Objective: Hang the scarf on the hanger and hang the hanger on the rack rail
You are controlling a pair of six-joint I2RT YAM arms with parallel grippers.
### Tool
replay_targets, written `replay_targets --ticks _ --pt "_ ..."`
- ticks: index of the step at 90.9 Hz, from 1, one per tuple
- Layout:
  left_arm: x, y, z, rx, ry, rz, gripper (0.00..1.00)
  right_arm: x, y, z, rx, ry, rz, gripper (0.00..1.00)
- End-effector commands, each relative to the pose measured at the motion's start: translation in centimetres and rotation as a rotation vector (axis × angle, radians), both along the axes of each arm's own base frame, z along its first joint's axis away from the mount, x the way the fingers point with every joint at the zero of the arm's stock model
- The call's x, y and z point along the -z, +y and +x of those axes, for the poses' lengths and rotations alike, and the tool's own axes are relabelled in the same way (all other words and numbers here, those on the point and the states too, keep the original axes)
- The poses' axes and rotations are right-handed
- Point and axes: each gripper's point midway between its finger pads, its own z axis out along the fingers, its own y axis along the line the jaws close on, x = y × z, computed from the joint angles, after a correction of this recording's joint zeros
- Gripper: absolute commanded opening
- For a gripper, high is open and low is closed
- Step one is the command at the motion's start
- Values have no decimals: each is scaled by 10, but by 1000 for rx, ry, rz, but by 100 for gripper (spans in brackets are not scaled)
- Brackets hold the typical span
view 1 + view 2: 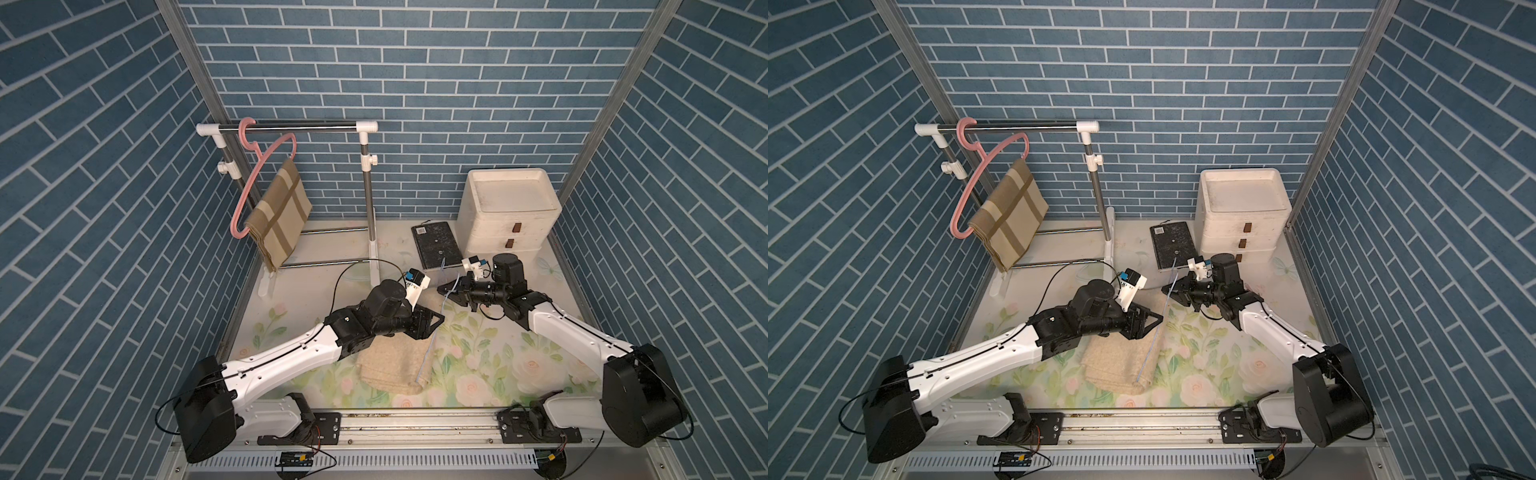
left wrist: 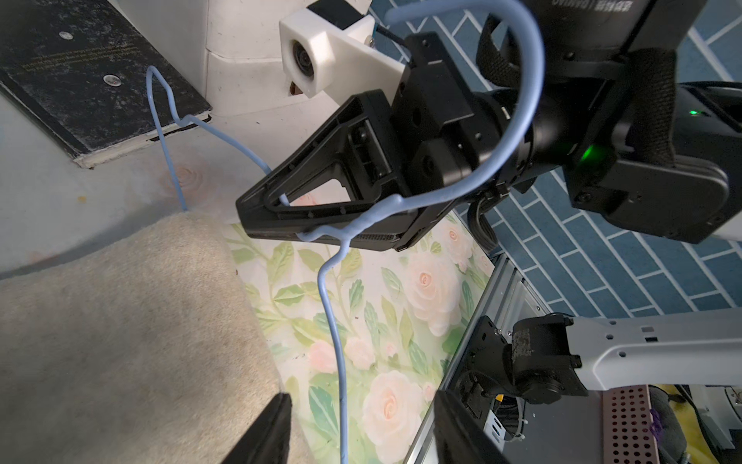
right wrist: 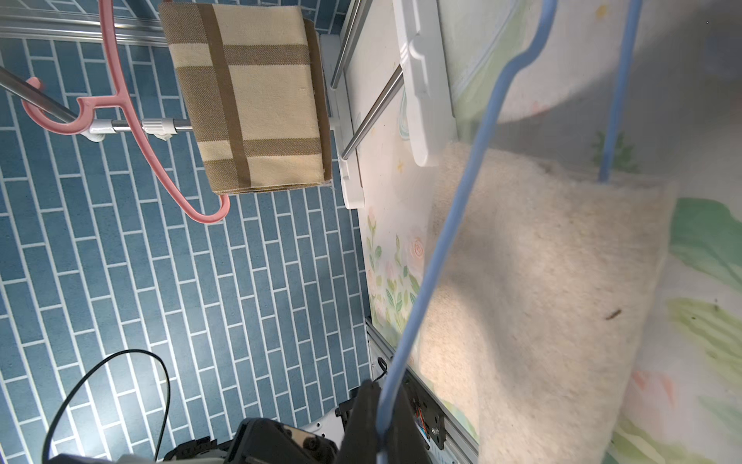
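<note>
Blue brick walls [image 1: 415, 62]; scarf [image 1: 390, 365] on floral, seemingly scuffed tabletop [image 1: 478, 353].

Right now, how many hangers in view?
2. Pink hanger hooked on the rack rail, carrying the plaid scarf; blue wire hanger pinched in the right gripper, over the beige scarf. None looks hidden.

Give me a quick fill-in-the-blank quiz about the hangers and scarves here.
The right end effector grips the blue hanger; the left end effector is ___.
The cream scarf lies on the ___.
The pink hanger holds a plaid ___.
Missing: open, table, scarf.
</note>
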Motion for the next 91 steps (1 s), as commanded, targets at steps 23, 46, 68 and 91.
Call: replay_targets --ticks 23,46,68,91 --pt "27 -31 -4 63 55 -3 35 -28 -2 7 48 -66 71 0" --pt "-10 -17 -8 24 62 -11 0 -24 -5 15 41 -123 -11 0" --pt "-56 -2 -4 -31 94 27 0 -35 -11 26 7 -278 -79 29" --pt "-84 22 17 -121 122 17 0 -54 -45 47 37 -431 -162 45"
